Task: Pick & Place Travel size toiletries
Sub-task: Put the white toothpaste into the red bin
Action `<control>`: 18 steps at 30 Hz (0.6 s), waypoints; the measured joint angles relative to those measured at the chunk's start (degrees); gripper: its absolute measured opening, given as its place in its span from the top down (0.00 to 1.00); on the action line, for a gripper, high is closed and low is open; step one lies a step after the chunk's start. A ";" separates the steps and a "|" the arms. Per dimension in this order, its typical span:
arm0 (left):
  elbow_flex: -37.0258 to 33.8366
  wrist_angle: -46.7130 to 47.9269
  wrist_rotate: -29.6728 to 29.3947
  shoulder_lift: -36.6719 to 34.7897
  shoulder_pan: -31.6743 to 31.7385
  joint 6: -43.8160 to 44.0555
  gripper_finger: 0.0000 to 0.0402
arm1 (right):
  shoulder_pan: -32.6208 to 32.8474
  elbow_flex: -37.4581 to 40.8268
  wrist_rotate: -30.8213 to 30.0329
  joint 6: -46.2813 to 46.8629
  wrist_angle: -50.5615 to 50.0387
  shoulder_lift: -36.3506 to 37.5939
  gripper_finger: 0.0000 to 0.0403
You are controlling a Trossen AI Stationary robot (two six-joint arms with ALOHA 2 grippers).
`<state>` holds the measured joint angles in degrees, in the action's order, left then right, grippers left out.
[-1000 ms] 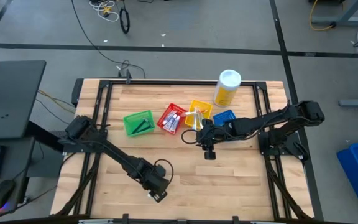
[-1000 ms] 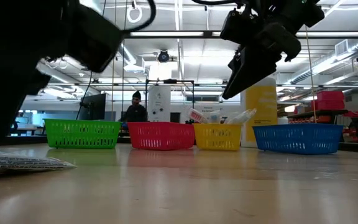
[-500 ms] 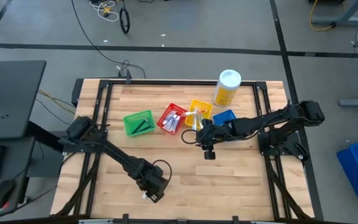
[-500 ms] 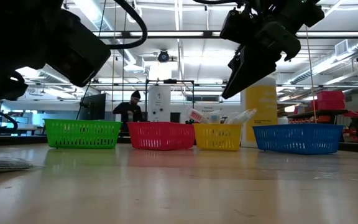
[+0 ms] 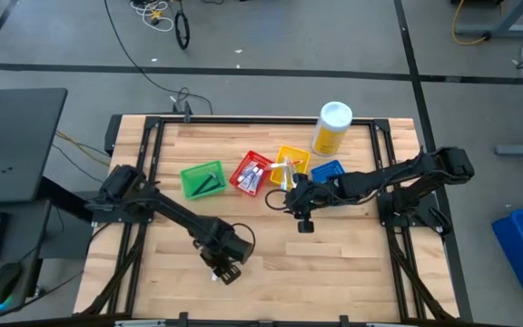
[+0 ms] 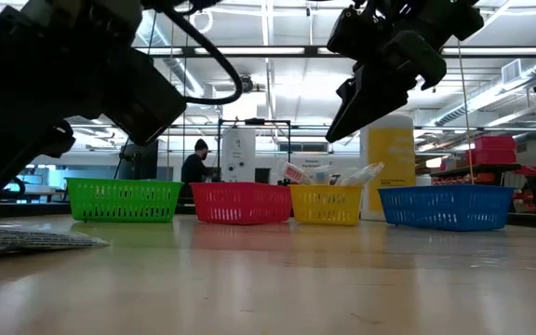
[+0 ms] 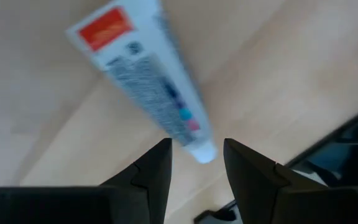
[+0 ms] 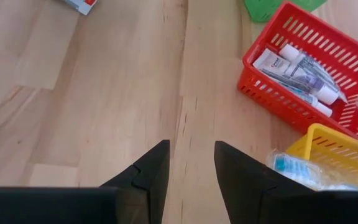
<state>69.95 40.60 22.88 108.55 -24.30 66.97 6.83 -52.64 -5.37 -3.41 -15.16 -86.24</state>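
Counting it up: four little bins in a row near the back of the table – one green bin, one red bin, one yellow bin, one blue bin – plus one tall yellow bottle with a white cap behind them. Two arms. The left hand is down near the front edge, fingers parted with nothing between them, hanging right over one white toothpaste tube lying flat on the wood; the tube's cap end sits just ahead of the gap between the fingers. The right hand hovers in front of the yellow and blue bins, also spread and empty. The wrist cams give way more detail than the overhead: the left one shows the tube's red label and printed text, which from above is just a white speck beside the hand. The right wrist cam looks into the red bin and shows several white tubes piled there, more than I can count cleanly, and some clear-wrapped stuff in the yellow bin. The low cam shows the bins lined up and a person far off in the room behind, which no other view catches.
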 joint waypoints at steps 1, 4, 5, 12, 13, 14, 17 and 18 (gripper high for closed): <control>0.00 0.88 0.08 0.00 0.25 -0.28 0.62 | 0.00 0.00 -0.01 -0.40 0.00 0.00 0.66; 0.00 3.32 -1.56 0.00 0.83 -1.38 0.62 | 0.00 0.00 -0.02 -1.63 0.02 0.00 0.67; 0.00 3.87 -2.69 0.00 0.90 -1.63 0.62 | 0.00 0.00 -0.02 -1.88 0.02 0.00 0.67; 0.00 0.13 -6.23 0.00 0.88 -0.98 0.62 | -0.04 0.00 -0.04 -3.05 0.34 0.00 0.67; 0.00 -0.04 -6.75 0.00 0.88 -0.98 0.62 | -0.04 0.00 -0.02 -3.24 0.59 0.00 0.67; 0.00 0.07 -7.49 0.00 0.88 -0.96 0.62 | -0.04 0.00 -0.02 -3.33 0.79 0.00 0.67; 0.00 0.46 -9.67 0.00 0.90 -1.00 0.62 | -0.04 0.00 -0.02 -3.18 1.25 0.00 0.67; 0.00 0.53 -10.11 0.00 0.90 -1.00 0.62 | -0.04 0.00 -0.01 -3.12 1.24 0.00 0.67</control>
<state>69.95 41.13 12.77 108.55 -23.40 65.98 6.79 -52.64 -5.37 -6.52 -13.92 -86.24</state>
